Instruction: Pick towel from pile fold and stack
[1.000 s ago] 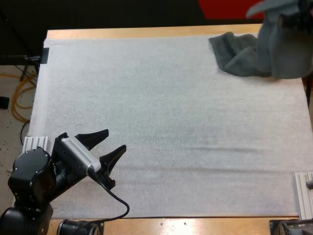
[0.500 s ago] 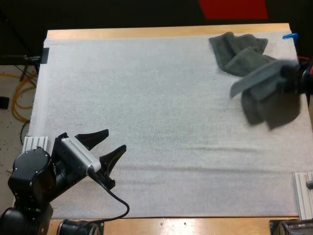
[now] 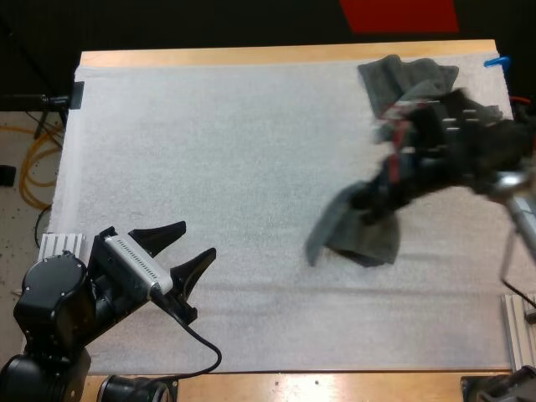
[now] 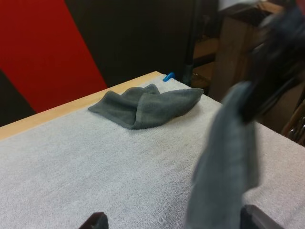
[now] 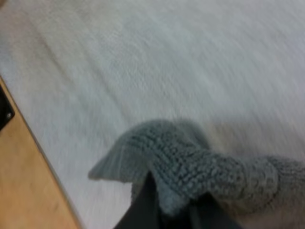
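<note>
A dark grey-green towel (image 3: 353, 232) hangs over the middle right of the white mat (image 3: 209, 151), and my right gripper (image 3: 378, 194) is shut on its upper edge. The right wrist view shows the towel (image 5: 200, 171) bunched between that gripper's black fingers (image 5: 143, 207). A crumpled towel (image 3: 409, 82) lies at the mat's far right corner. In the left wrist view the crumpled towel (image 4: 143, 105) sits beyond the hanging towel (image 4: 226, 162), which drops from my right gripper (image 4: 267, 81). My left gripper (image 3: 194, 240) stands open near the front left, with nothing between its fingers.
The wooden table edge (image 3: 251, 55) runs along the far side of the mat. Small metal rails sit at the front left (image 3: 63, 244) and front right (image 3: 519, 331) of the mat. Bare mat spreads between the two grippers.
My right gripper has carried the towel from above the far right corner down and leftward toward the mat's middle. The left arm has stayed still.
</note>
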Robot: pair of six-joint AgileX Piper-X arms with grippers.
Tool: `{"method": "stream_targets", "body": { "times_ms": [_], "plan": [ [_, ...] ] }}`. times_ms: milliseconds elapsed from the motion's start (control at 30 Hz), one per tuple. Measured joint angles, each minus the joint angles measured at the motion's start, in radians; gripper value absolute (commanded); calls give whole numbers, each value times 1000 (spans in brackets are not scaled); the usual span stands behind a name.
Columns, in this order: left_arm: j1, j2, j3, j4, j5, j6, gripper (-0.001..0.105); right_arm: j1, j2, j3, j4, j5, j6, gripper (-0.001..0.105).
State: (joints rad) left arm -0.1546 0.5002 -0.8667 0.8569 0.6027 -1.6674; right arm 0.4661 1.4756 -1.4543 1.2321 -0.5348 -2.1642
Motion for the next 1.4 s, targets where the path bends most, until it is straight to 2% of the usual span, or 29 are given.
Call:
{"method": "stream_targets", "body": {
  "times_ms": [167, 300, 367, 467, 533, 600, 633, 667, 833, 1100, 1300, 1400],
  "plan": [
    [0, 0, 0, 0, 0, 0, 56, 124, 144, 0, -278, 38, 63, 0],
    [0, 0, 0, 0, 0, 0, 56, 191, 237, 0, -489, 150, 147, 0],
    [0, 0, 0, 2, 0, 0, 56, 217, 259, 0, -544, 196, 161, 5],
    [0, 0, 0, 2, 0, 0, 56, 242, 269, 0, -579, 219, 167, 29],
    [0, 0, 0, 2, 0, 0, 56, 250, 269, -3, -585, 218, 181, 56],
    [0, 0, 0, 2, 0, 0, 56, 250, 269, -9, -589, 237, 206, 76],
    [0, 0, 0, 2, 0, 0, 56, 250, 269, -15, -586, 263, 214, 82],
    [0, 0, 0, 2, 0, 0, 56, 250, 269, -23, -577, 290, 221, 84],
    [0, 0, 0, 2, 0, 0, 56, 250, 249, -80, -463, 393, 234, 75],
    [0, 0, 0, 2, 0, 0, 56, 247, 90, -96, -264, 402, 276, 58],
    [0, 0, 0, 10, 0, 0, 56, 215, 5, -96, -198, 403, 360, 58],
    [0, 0, 0, 18, 1, 0, 56, 179, -41, -53, -169, 403, 393, 58]
  ]
}}
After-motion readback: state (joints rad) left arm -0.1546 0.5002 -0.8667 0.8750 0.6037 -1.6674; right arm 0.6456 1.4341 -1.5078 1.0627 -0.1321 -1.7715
